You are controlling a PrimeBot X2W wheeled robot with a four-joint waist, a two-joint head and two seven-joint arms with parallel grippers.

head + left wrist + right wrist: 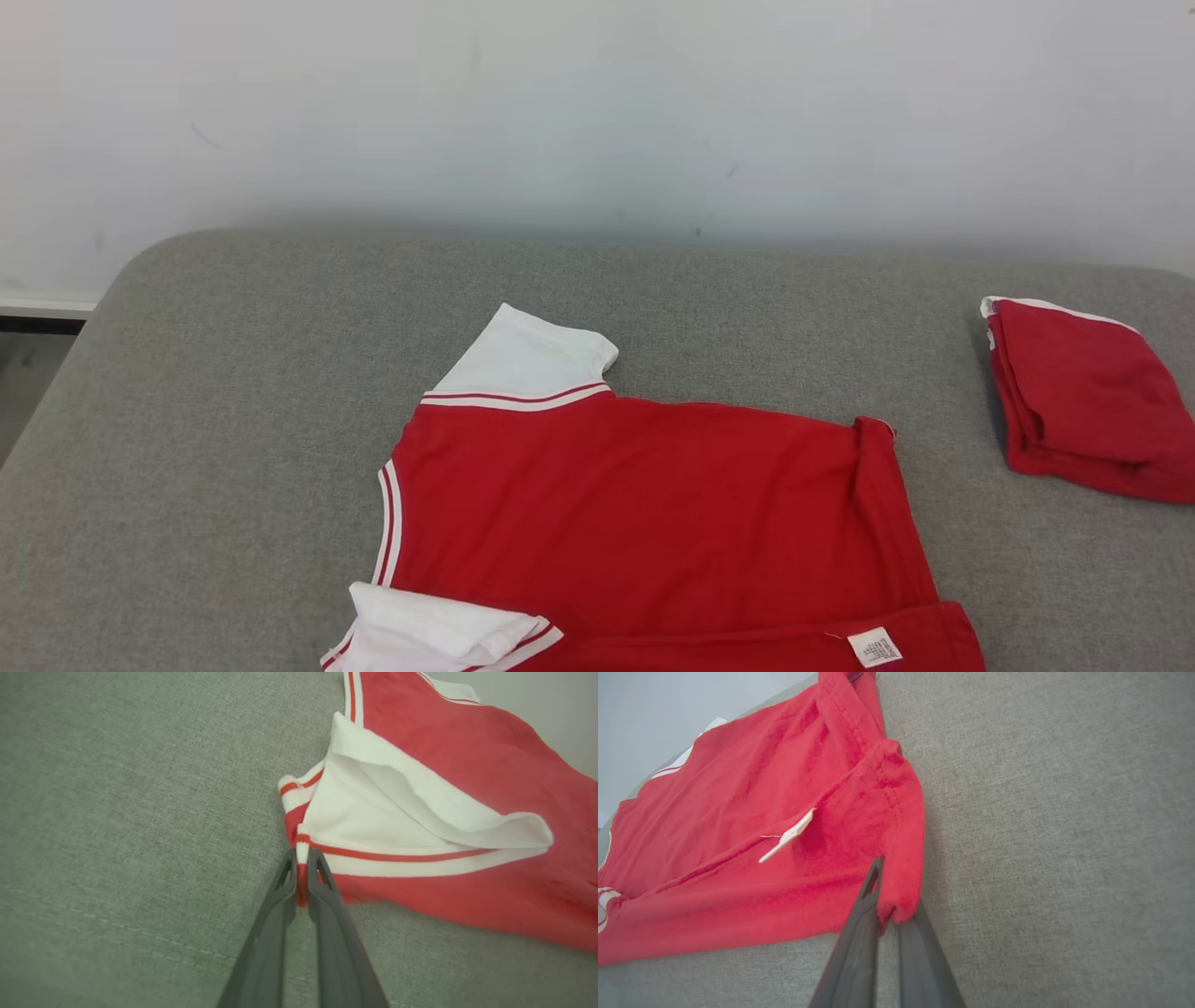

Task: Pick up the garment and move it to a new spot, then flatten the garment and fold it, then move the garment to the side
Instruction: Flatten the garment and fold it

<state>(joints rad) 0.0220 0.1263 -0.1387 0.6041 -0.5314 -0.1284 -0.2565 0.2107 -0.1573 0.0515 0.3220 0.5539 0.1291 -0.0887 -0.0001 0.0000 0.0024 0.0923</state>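
At left, the left gripper (302, 856) was clenched on the shirt (644, 504), its two dark fingers pinching the striped trim at the shoulder of the near white sleeve (397, 812), which lay folded over on the red cloth. The shirt lay spread flat on the grey surface (215, 448), at the middle of its near edge, neck to the left and hem to the right, with the far sleeve (527, 359) pointing toward the wall (597, 103). A white label (875, 647) showed near the hem. At the near hem corner, the right gripper (893, 903) was clamped on a bunched fold of red cloth, raised a little off the surface. Farther right, well apart from the shirt, a folded red garment (1083, 401) sat by the surface's edge.
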